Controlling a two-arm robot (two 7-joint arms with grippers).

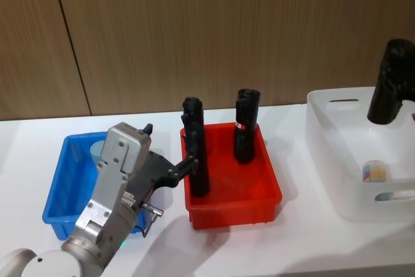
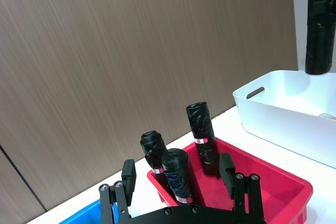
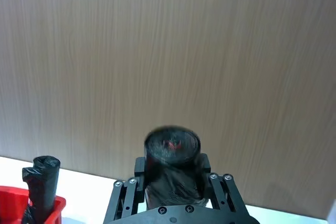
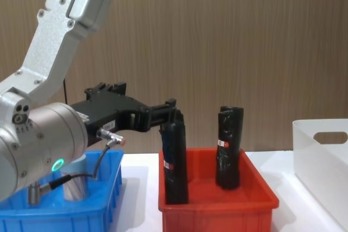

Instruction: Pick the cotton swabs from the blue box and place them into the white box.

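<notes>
Cotton swabs: one jar [image 1: 377, 172] with a printed label lies in the white box [image 1: 322, 135] at the table's right end, and a second pale-lidded piece [image 1: 393, 195] lies just beside it near the front wall. Another jar [image 4: 75, 180] stands in the blue box [image 1: 59, 189] at the left end of the table, largely hidden by the left arm; its pale blue lid [image 1: 98, 149] shows in the head view.

Left gripper [image 4: 173, 113] hangs above the gap between the blue box and the red bin [image 1: 267, 173], fingers spread apart and empty. In the left wrist view both fingertips [image 2: 128, 174] stand wide, with the black rolls between and beyond them. One fingertip sits close to the top of the nearer roll [image 4: 175, 161]; contact cannot be judged.

Red bin sits in the middle of the table, between the two boxes. Three black wrapped rolls stand upright in it per the left wrist view; the farther roll [image 1: 246, 126] stands toward the back right.

Right gripper [image 3: 172, 182] is raised above the white box, clamped on a black roll [image 1: 392, 82] that stands roughly upright.
</notes>
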